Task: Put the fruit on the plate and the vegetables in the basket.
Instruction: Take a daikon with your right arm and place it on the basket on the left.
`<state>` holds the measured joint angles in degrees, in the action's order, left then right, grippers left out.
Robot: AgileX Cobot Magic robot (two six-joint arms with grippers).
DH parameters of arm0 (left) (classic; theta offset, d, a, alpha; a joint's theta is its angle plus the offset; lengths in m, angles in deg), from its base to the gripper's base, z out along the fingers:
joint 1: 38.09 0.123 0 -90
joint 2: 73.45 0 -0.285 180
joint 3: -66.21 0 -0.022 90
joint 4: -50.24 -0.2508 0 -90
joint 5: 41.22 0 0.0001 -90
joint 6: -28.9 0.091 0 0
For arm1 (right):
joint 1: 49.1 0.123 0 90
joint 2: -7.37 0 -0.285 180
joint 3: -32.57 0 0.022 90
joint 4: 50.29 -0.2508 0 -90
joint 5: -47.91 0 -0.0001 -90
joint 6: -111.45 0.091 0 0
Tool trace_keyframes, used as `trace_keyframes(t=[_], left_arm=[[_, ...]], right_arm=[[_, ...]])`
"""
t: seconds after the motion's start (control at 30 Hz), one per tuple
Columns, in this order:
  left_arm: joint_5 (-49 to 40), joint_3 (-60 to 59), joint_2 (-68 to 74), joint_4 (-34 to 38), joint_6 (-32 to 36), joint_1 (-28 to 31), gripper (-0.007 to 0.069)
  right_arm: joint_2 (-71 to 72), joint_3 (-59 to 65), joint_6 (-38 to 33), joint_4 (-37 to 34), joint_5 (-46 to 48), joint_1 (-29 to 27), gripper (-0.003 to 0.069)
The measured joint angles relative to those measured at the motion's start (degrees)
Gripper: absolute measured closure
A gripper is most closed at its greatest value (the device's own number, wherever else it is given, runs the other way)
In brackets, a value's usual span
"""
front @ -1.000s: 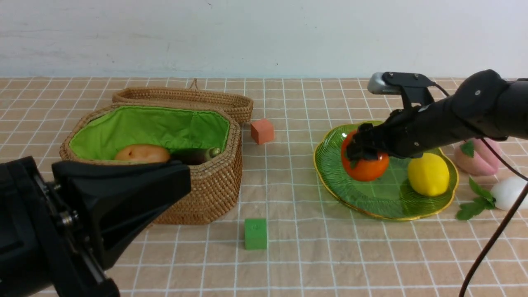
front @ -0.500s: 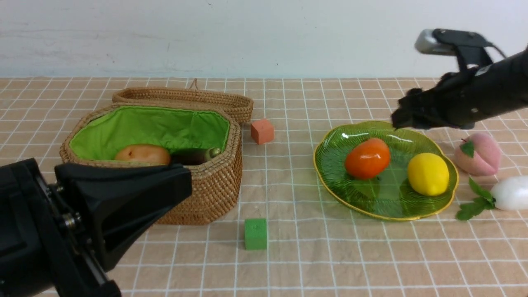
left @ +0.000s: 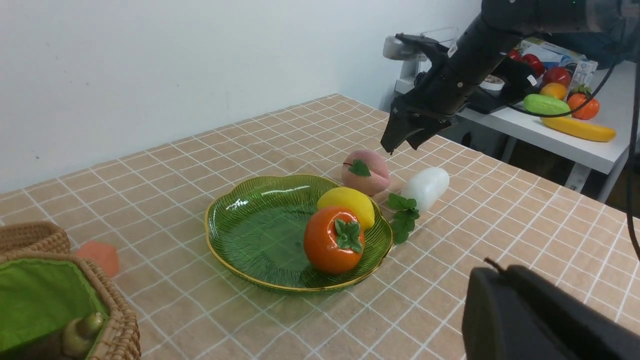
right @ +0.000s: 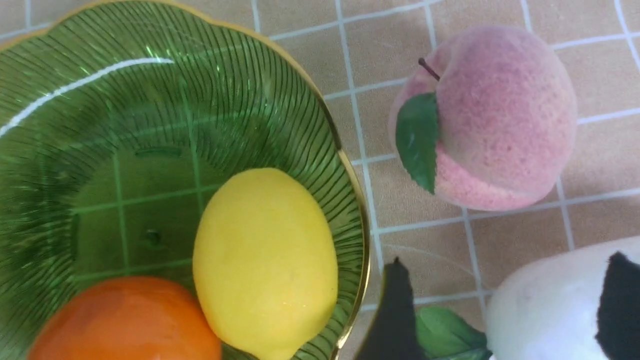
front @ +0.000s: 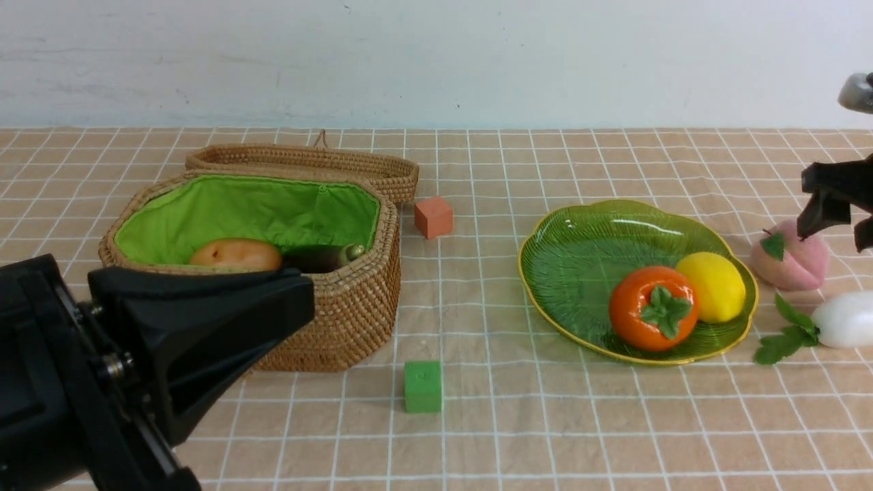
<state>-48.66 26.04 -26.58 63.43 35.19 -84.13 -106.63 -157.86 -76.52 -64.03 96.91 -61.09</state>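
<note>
**Desk:** What is the right gripper doing?

**Photographer:** The right gripper (front: 835, 235) hangs above the checked cloth at the far right, jaws spread wide and gripping nothing. In its wrist view the two black fingertips (right: 395, 315) stand well apart, and one of them covers part of the white radish (front: 842, 319). The peach (front: 791, 256) lies on the cloth just beside the plate (front: 545, 273), not on it.

**Desk:** And the left?

**Photographer:** The left gripper (front: 293, 303) fills the near left corner, closed and carrying nothing. It blocks the front-left wall of the basket (front: 354, 300).

**Desk:** Where does the produce lie?

**Photographer:** The persimmon (front: 653, 308) and the lemon (front: 713, 286) rest on the plate, touching, with the persimmon's green cap facing the front camera. Inside the basket sits the potato (front: 235, 254). Beside it, in shadow, is the eggplant (front: 320, 258), mostly hidden behind the rim. The lid (front: 307, 164) lies open behind the basket. An orange cube (front: 433, 217) sits between basket and plate, and a green cube (front: 423, 387) lies nearer the camera.

**Desk:** Any writing?

**Photographer:** There is a small white tag (left: 453, 49) on the right arm, too small to read. The side table (left: 575, 145) behind it carries more toy produce and a printed box, with no print legible. The front view's edge cuts off both the right gripper and the radish.
</note>
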Motion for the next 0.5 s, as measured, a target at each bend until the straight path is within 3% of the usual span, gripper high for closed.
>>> trace_keyframes(t=[0.13, 0.33, 0.43, 0.5], left_arm=[[0.0, 0.0, 0.0, -0.46, 0.12, 0.0, 0.0638], [-0.35, 0.0, 0.0, -2.3, 0.11, 0.0, 0.0638], [-0.58, 0.0, 0.0, -2.69, 0.11, 0.0, 0.0638], [-0.85, 0.0, 0.0, -2.81, 0.11, 0.0, 0.0638]], right_arm=[[-0.46, -0.45, 4.0, 4.59, 6.13, -0.37, 0.0032], [-0.11, 0.47, 15.9, 11.84, 10.48, -4.02, 0.0071], [0.0, 1.67, 24.52, 12.17, 10.69, -8.54, 0.0085], [-0.17, 1.78, 25.92, 11.38, 10.69, -9.86, 0.0083]])
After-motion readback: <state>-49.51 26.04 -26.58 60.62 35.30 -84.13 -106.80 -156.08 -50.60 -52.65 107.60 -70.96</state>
